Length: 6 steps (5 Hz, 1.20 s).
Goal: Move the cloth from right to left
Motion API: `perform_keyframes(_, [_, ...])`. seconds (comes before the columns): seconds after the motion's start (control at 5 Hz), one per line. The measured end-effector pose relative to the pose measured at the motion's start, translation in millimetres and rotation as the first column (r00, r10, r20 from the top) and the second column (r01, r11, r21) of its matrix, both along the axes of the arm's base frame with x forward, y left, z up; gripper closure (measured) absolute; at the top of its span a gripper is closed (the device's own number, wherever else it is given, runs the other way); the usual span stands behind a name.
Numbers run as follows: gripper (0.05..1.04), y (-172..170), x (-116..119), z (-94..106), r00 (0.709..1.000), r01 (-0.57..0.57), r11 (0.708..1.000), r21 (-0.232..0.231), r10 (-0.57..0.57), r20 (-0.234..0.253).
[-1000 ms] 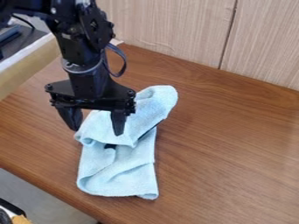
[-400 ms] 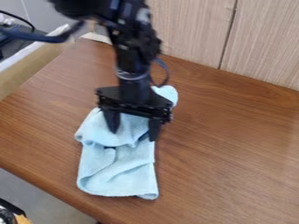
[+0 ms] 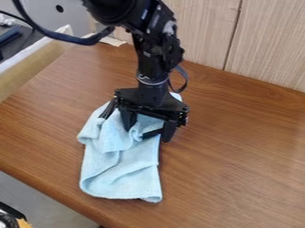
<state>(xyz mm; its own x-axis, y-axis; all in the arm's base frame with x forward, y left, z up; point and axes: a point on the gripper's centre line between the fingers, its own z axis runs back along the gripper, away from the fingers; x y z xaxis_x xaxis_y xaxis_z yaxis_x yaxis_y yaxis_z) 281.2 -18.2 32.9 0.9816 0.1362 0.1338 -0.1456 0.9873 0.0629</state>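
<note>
My gripper (image 3: 147, 134) is low over the upper part of the cloth, right of the cloth's middle. It stands open, with a raised fold between its fingers. The left finger presses against the blue fabric, while the right one is at the cloth's right edge. The light blue cloth (image 3: 122, 171) lies rumpled on the brown table, its lower end spread toward the front and its top corner partly hidden behind the gripper. Dark strips show by its upper left edge and near the right finger; what they are I cannot tell.
The wooden table (image 3: 238, 151) extends to the right of the cloth, up to a light wood panel (image 3: 205, 31) at the back. A pale ledge (image 3: 30, 67) borders the upper left. Dark objects are at the lower left corner.
My gripper has moved right and slightly down, from the cloth's left side to its right edge. The upper part of the cloth has bunched up between the fingers.
</note>
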Motion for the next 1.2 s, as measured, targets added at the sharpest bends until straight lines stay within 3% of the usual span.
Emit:
perform_keyframes(0.4, [0.704,0.9,1.5,-0.3,1.0,-0.014,1.0,0.003,0.014,0.018])
perform_keyframes(0.6, [0.907,6.6,-1.1,-2.1,0.999,-0.047,0.999,-0.026,0.047,0.003])
perform_keyframes(0.8, [1.003,8.1,-4.8,5.8,0.999,-0.048,0.998,-0.036,0.048,0.002])
perform_keyframes(1.0, [1.016,12.2,-7.7,23.0,0.998,-0.061,0.996,-0.07,0.063,0.024])
perform_keyframes(1.2, [1.016,18.6,-11.3,44.7,0.995,-0.078,0.995,-0.056,0.081,0.06])
